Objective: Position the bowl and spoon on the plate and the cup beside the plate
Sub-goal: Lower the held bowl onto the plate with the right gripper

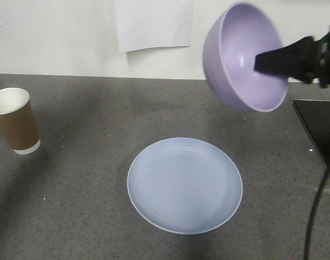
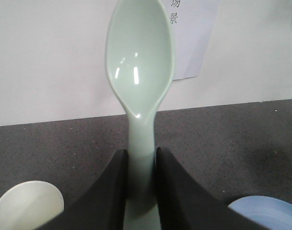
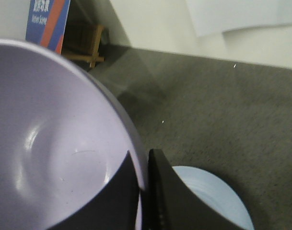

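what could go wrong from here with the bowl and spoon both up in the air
The bowl hangs tilted, pinched only at its rim by the right gripper, so it could slip or land off the plate. The left gripper holds the spoon low on its handle; it could pivot.

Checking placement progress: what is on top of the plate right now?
Nothing rests on the plate; its whole surface shows bare. The bowl hangs tilted in the air up and to the right, clamped by the right gripper. Nothing covers the plate.
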Robot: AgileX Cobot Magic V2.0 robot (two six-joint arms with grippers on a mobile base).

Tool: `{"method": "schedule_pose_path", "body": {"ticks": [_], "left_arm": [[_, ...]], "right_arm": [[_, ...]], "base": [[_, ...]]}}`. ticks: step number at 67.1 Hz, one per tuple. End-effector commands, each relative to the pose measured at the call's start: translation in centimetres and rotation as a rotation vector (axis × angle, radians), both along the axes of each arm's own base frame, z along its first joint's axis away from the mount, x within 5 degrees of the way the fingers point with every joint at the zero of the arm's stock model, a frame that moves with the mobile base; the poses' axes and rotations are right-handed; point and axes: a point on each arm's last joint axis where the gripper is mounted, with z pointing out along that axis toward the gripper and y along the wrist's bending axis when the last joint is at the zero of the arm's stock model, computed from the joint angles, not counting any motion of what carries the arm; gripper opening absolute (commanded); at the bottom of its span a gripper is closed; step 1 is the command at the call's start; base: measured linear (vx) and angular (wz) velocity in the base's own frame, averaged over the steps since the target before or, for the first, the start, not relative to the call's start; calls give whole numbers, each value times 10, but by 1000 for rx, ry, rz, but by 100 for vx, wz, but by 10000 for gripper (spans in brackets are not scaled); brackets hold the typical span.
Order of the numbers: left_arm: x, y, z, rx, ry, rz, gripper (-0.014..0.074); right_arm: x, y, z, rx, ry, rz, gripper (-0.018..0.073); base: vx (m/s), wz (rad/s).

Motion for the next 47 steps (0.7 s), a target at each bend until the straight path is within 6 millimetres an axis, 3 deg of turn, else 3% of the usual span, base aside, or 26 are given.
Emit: {"method": "schedule_pose_path", "body": {"ticks": [1,12,19,35,47], "left_arm": [[-5,-1,18,-40,-104,2,-6],[-5,-1,18,-40,-104,2,-6],[-5,-1,17,-39,-103,1,-6],[-5,-1,18,-40,-104,2,-6],[-5,-1,18,-40,-104,2,-6]], "right_arm": [[21,23,-17,37,26,112,-6],[48,57,-83,-99,196,238,-2],[55,72,-111,-213,237,260,0],[54,85,-129,-429,260,237,8],[53,86,-131,-462,272,234,29]], "base": [[0,0],[0,0],[0,0],[0,0],[0,0]]}}
